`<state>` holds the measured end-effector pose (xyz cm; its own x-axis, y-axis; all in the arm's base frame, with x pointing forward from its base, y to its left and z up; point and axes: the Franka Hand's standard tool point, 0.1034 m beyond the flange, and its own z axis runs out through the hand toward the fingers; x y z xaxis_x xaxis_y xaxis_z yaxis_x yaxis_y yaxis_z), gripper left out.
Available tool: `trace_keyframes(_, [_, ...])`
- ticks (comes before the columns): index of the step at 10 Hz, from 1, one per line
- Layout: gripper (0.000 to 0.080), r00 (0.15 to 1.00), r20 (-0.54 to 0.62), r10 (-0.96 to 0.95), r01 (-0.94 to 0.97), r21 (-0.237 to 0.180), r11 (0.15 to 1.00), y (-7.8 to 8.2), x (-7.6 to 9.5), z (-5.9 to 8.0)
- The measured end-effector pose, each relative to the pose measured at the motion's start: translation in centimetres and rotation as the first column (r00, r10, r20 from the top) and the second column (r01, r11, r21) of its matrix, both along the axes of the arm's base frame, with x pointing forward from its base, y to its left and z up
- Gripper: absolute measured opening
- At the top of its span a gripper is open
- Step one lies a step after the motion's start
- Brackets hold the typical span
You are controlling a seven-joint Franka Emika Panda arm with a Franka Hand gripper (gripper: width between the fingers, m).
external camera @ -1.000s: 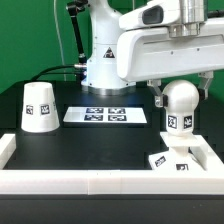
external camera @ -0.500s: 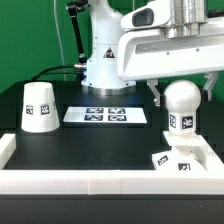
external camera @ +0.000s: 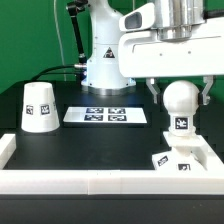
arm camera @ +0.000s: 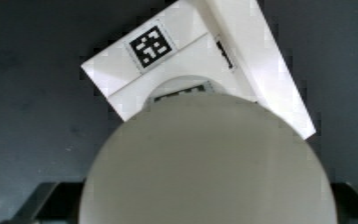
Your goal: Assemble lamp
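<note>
My gripper (external camera: 180,92) is shut on the round white bulb (external camera: 180,103) and holds it upright in the base at the exterior view's right, its tagged stem pointing down. Straight below it the small square base (external camera: 175,160) lies on the table near the white wall's right corner. In the wrist view the bulb (arm camera: 202,165) fills the frame and the tagged base (arm camera: 194,55) shows beyond it, with the tagged stem partly hidden by the bulb. The cone-shaped shade (external camera: 40,107) stands on the table at the exterior view's left.
The marker board (external camera: 105,115) lies flat at the middle back. A white wall (external camera: 100,182) borders the table's front and sides. The robot's white body (external camera: 105,60) stands behind the board.
The gripper has turned the bulb in the base. The shade has not moved; the base has shifted slightly to the right.
</note>
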<state>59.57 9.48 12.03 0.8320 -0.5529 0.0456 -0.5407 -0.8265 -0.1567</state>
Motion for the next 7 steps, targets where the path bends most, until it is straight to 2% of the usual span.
trace_keyframes(2, [0.0579, 0.979, -0.047, -0.201, 0.202, 0.025, 0.979, 0.27, -0.20, 0.03])
trace_keyframes(4, [0.0579, 0.922, -0.092, -0.377, 0.381, 0.036, 0.924, 0.75, -0.45, 0.04])
trace_keyframes(7, [0.0579, 0.845, -0.133, -0.517, 0.527, 0.056, 0.848, 0.92, -0.58, -0.01])
